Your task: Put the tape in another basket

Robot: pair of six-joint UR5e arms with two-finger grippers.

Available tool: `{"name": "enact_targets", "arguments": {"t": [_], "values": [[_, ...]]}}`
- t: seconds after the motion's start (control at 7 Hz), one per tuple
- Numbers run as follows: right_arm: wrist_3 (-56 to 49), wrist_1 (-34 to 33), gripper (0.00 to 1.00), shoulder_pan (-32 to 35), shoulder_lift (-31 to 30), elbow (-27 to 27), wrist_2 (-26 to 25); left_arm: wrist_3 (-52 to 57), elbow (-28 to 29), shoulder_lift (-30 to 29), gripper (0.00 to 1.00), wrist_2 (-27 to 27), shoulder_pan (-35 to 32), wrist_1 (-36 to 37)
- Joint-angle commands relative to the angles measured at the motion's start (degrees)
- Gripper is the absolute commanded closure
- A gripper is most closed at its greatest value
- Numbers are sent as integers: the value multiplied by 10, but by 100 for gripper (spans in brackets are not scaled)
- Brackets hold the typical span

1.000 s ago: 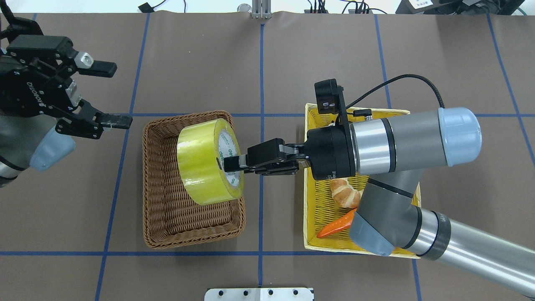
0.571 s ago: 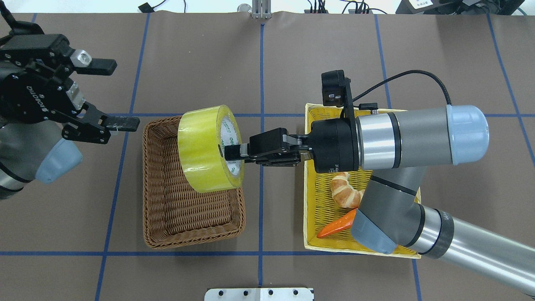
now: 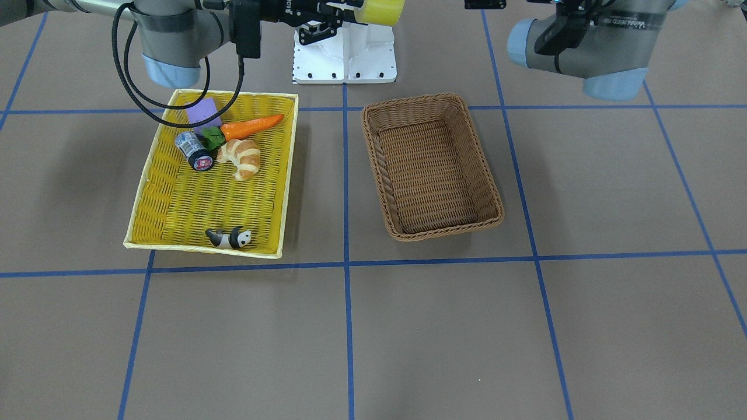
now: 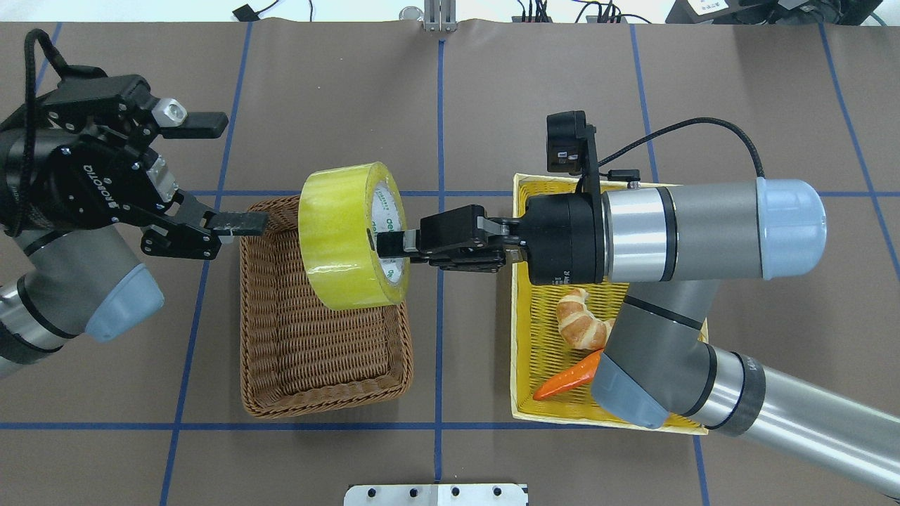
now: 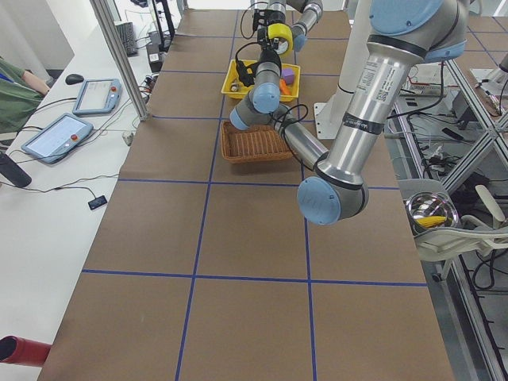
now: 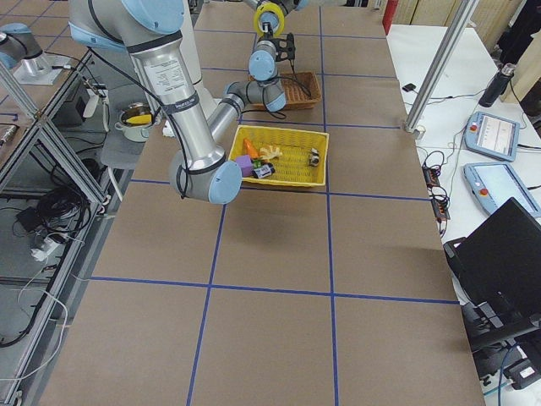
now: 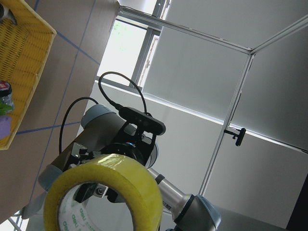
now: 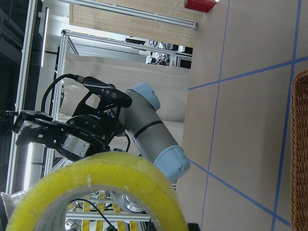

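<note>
The tape [image 4: 344,235], a wide yellowish roll with a white printed core, hangs on edge in the air over the far end of the brown wicker basket [image 4: 320,365]. My right gripper [image 4: 385,246] is shut on the roll's wall, one finger inside the core. My left gripper [image 4: 246,173] is open and empty, just left of the roll, its near finger over the basket's far left corner. The left wrist view shows the tape [image 7: 106,192] close ahead, and the right wrist view shows its rim [image 8: 96,187]. The basket [image 3: 432,169] is empty.
The yellow woven tray [image 3: 149,192] holds a carrot [image 3: 254,125], a croissant [image 3: 240,158], a grey cylinder with a black-red cap [image 3: 195,151], a purple block [image 3: 203,112] and a panda figure [image 3: 229,238]. My right arm [image 4: 675,232] spans the tray.
The right gripper has carried the tape a little toward the table's far side. The left gripper has moved right, closer to the roll, still open.
</note>
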Motion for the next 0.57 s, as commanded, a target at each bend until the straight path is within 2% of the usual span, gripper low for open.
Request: {"name": "enact_targets", "arguments": {"t": [0.0,0.43], "values": [[0,0,100,-2,-1,-2,-1,0,1,-12,3,4,14,6],[0,0,100,-3,-2,-2,-1,4,5,-22,3,50,51,6]]}}
